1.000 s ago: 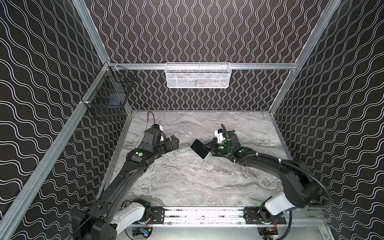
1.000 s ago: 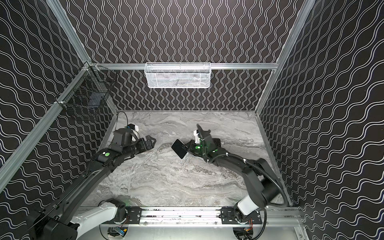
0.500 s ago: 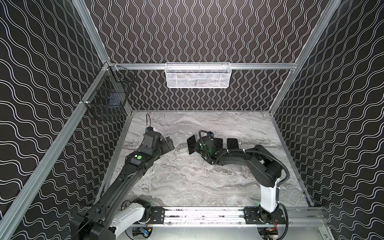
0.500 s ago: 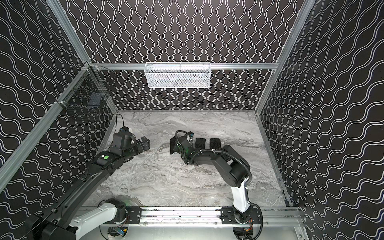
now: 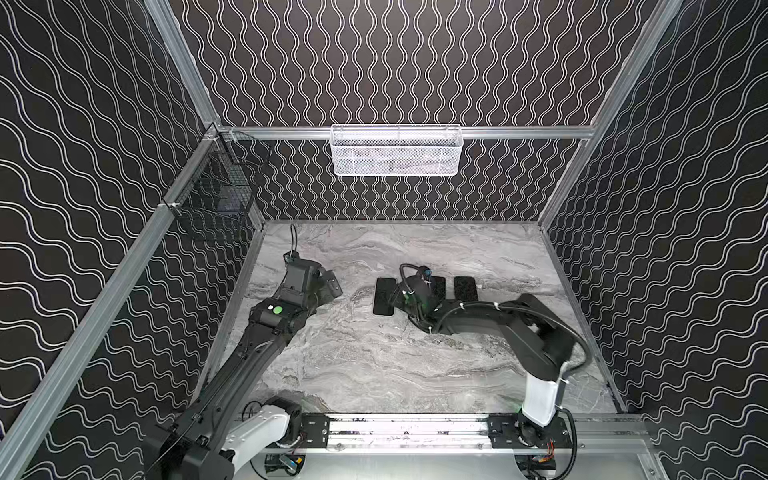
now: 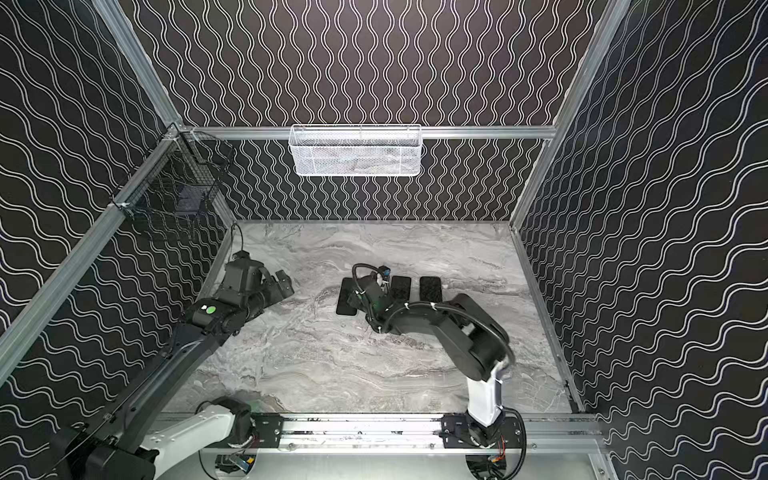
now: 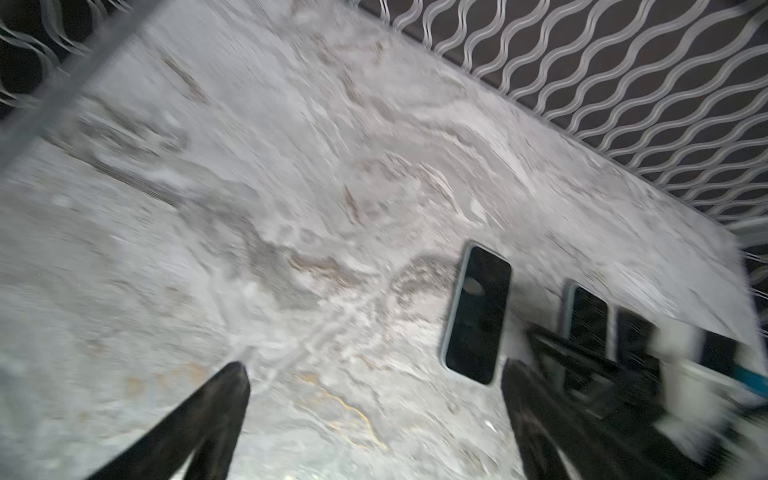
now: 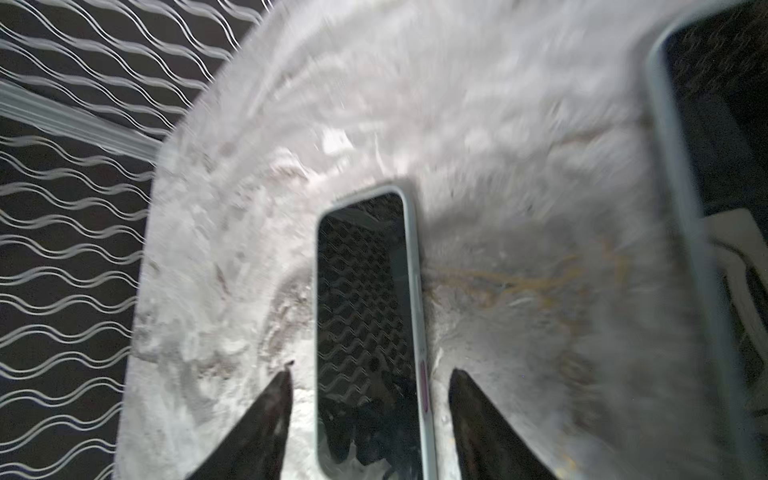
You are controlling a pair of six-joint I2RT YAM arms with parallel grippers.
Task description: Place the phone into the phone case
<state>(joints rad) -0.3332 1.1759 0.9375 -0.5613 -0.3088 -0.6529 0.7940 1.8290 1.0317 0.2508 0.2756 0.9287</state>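
A black phone (image 5: pixel 383 296) (image 6: pixel 347 297) with a pale rim lies flat on the marble table, screen up. My right gripper (image 8: pixel 370 374) (image 5: pixel 405 296) is open. Its fingers stand either side of one end of the phone (image 8: pixel 361 311) without touching it. Two more dark slabs (image 5: pixel 438 284) (image 5: pixel 464 289) lie in a row to the phone's right. The nearer one (image 8: pixel 715 124) also has a pale rim, and I cannot tell which is the phone case. My left gripper (image 7: pixel 376 365) (image 5: pixel 330 286) is open and empty, well left of the phone (image 7: pixel 478 316).
A white mesh basket (image 5: pixel 395 151) hangs on the back wall and a black wire basket (image 5: pixel 216 195) on the left wall. Patterned walls close in three sides. The arms' metal rail (image 5: pixel 399 428) runs along the front edge.
My right gripper carried the tilted phone to the left, laid it flat on the table and opened. My left arm drew back a little toward the left wall.
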